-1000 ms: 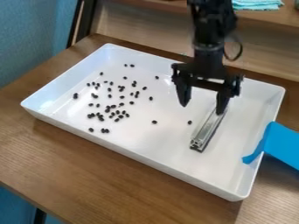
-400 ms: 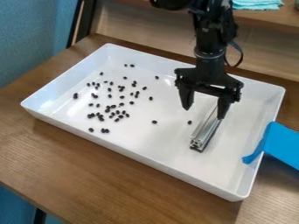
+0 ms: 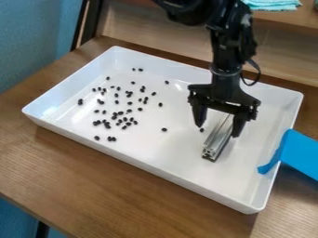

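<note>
Nearest to you, a brown wood-grain table [image 3: 118, 193] is supporting a shallow white rectangular tray [image 3: 158, 155] with raised walls. At the right of your view, a flat bright-blue sheet [image 3: 299, 151] is overlapping the tray's right-hand wall. Farther in, you are viewing a straight silver metal bar [image 3: 217, 138] with a slotted end face; it is lying on the tray floor, in the right-hand half, with its slotted end pointing toward you and its length slanting away to the upper right. Above this bar, the black two-finger gripper [image 3: 217, 130] is hanging low, its jaws standing released and well spread. The two fingers are straddling the bar: one is pointing down to the left of it, the other just beside its right side. You are not able to confirm contact between the right-hand finger and the metal from this angle. A single small black oval piece [image 3: 201, 130] is lying directly by the left-hand fingertip, and a second loose piece [image 3: 164, 129] is lying farther left. Across the tray's left half, many small black oval pieces [image 3: 104, 122] are lying scattered, most of them grouping loosely toward the middle of that half. Behind the tray, the black robot arm [image 3: 227, 56] is descending from the top edge, a thin black cable [image 3: 258, 74] looping out at its right. Beyond it, a light-brown wooden panel [image 3: 155, 35] is standing, a folded turquoise cloth [image 3: 273, 4] is resting on a wooden shelf [image 3: 286, 17], and a blue wall [image 3: 31, 42] is bordering the left side.
</note>
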`<state>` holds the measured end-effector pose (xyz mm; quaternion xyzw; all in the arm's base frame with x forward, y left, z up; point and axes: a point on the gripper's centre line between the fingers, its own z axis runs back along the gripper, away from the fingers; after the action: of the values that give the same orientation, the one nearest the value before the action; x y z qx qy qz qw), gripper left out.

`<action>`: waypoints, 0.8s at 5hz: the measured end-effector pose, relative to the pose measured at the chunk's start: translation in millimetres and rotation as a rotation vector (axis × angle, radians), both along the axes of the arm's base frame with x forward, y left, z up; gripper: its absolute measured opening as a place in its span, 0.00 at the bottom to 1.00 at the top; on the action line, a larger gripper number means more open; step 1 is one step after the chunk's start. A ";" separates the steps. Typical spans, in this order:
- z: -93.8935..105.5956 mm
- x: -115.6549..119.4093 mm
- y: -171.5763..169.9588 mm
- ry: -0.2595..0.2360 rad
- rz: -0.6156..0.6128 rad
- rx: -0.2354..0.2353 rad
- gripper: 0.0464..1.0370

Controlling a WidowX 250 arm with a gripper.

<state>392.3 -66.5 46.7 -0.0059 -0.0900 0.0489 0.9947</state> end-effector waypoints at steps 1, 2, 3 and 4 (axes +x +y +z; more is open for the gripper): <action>-9.9 0.0 -1.4 0.025 0.014 0.004 0.91; -10.5 1.6 -1.7 0.030 0.013 0.005 0.62; -8.8 4.7 5.6 0.039 0.030 -0.002 0.35; -9.1 8.0 26.9 0.035 0.048 -0.001 0.34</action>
<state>400.3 -39.6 37.6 -0.0036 -0.0726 0.0727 0.9947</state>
